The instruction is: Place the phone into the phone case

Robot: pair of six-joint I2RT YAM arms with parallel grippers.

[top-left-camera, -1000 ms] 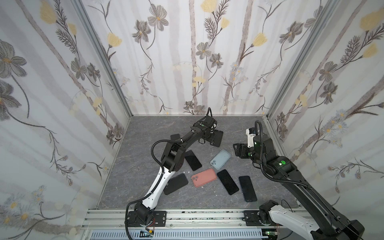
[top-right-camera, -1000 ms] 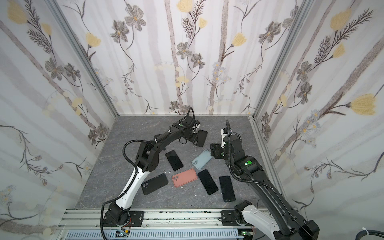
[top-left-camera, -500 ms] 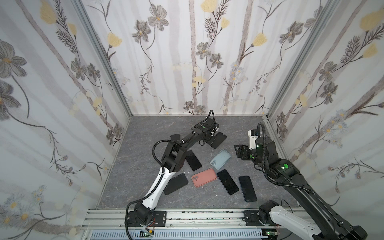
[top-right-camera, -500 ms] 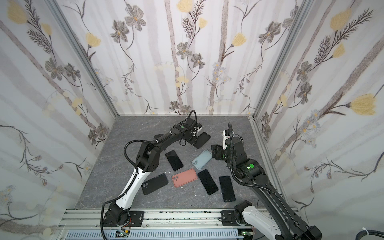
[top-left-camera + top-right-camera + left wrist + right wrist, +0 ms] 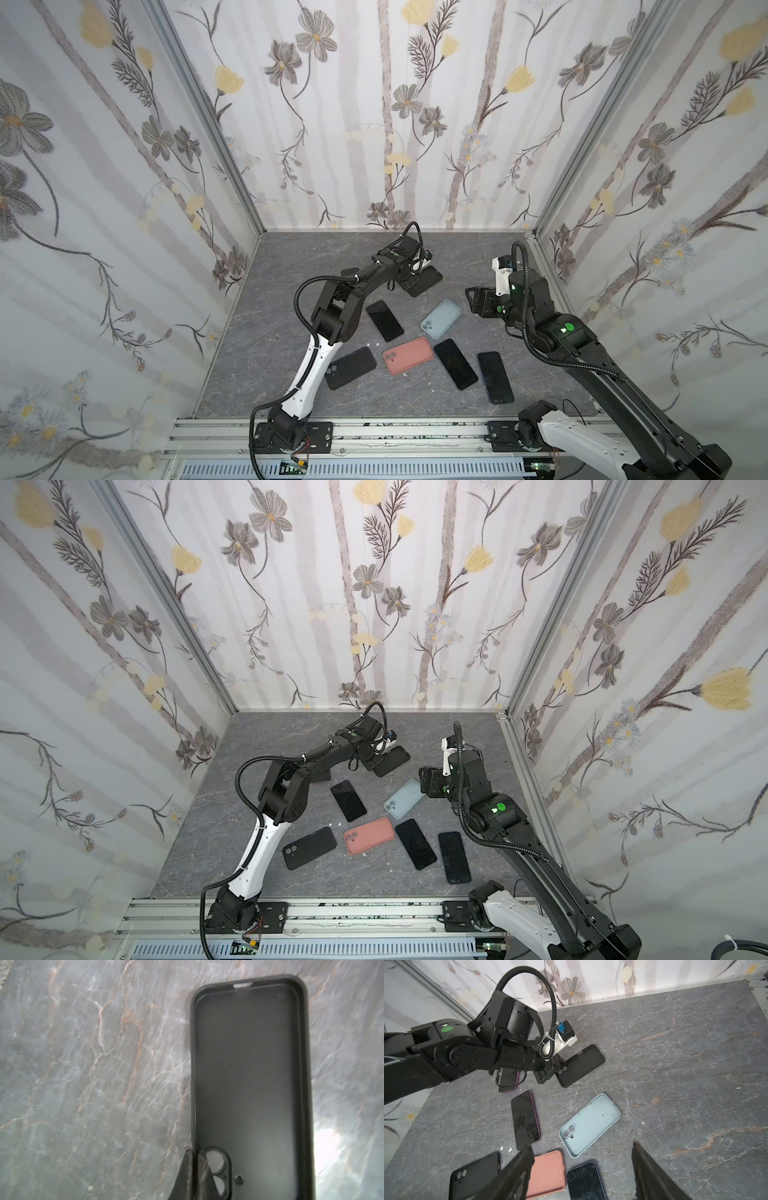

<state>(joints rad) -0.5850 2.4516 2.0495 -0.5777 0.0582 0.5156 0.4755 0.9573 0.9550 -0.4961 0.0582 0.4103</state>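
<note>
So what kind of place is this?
Likely a robot test booth: floral walls enclose a stone-look tabletop, two arms sit on a rail, the left gripper pinching a black phone case among phones.

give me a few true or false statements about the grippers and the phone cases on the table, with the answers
1. The left gripper is shut on the side wall of a black phone case, next to its camera cutout. True.
2. The right gripper holds a phone. False: it is open and empty.
3. The light blue case has a phone in it. False: it lies empty, with its open side up.
4. In both top views the salmon case lies between the other black case and a dark phone. True.
</note>
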